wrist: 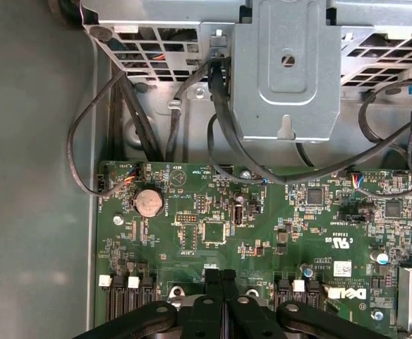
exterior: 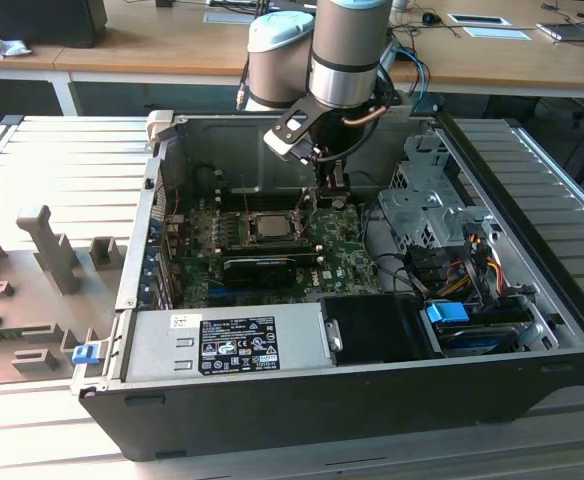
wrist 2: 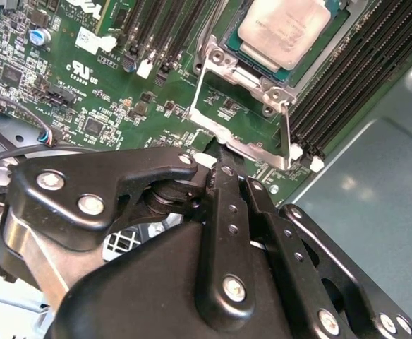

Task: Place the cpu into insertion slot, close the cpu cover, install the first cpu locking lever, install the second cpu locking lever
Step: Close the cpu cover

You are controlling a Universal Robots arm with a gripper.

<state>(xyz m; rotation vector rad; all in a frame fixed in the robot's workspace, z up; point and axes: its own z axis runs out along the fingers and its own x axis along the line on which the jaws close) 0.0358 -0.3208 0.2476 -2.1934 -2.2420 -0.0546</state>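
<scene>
End effector (exterior: pixel 330 190) hangs low inside case (exterior: pixel 272 410), fingers (wrist: pixel 211 286) pinched narrow, nothing seen between them. Tips sit at the edge of cover (wrist 2: pixel 252 152); contact unclear. Cover stands raised. Cpu (wrist 2: pixel 285 32) lies in slot (exterior: pixel 242 228), at 8 o'clock from end effector in exterior view.

A large black-and-white label (exterior: pixel 239 345) and a small white sticker (exterior: pixel 185 321) sit on the grey power supply (exterior: pixel 297 340) of the open computer case; their print is too fine to make out. In the first wrist view, small white lettering and a white sticker (wrist: pixel 342 268) mark the green motherboard (wrist: pixel 262 240); in the second wrist view, a white certification mark (wrist 2: pixel 81 68) and another white tag (wrist 2: pixel 88 39) stand on the board, apart from the cpu cover (wrist 2: pixel 248 148).
</scene>
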